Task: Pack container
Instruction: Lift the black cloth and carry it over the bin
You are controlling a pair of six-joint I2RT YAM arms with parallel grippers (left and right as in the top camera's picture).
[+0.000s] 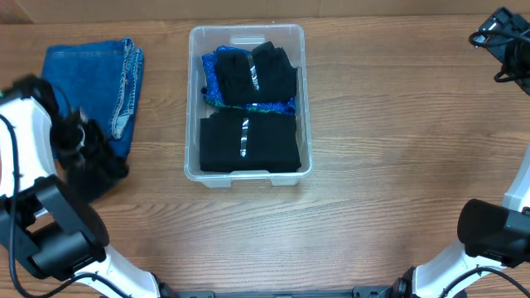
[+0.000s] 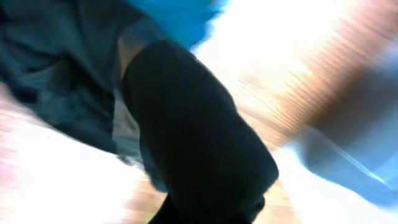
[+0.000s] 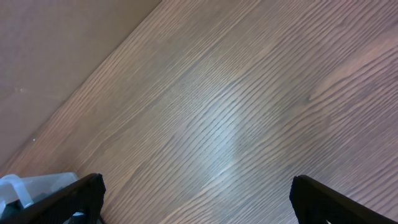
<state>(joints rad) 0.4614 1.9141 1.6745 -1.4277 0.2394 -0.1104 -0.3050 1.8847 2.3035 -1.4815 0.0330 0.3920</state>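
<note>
In the middle of the wooden surface [image 1: 397,132] sits the container [image 1: 193,108], upright and already holding two folded black garments [image 1: 248,145], with a blue patterned cloth [image 1: 210,81] showing around the far one. Left of the container, well apart from it, lies a pair of folded jeans [image 1: 91,74]. The left fingers [image 1: 95,157] are raised over the near edge of the jeans. The left wrist view is smeared with motion, but they grip a black garment, not the denim. Far to the right of the container, the right fingers [image 3: 81,198] are spread wide over bare wood, holding nothing. The step in hand looks like fetching the black garment as the next item. The next move calls for a carry clear of the container's rim and a drop onto the black stack without unfolding.
</note>
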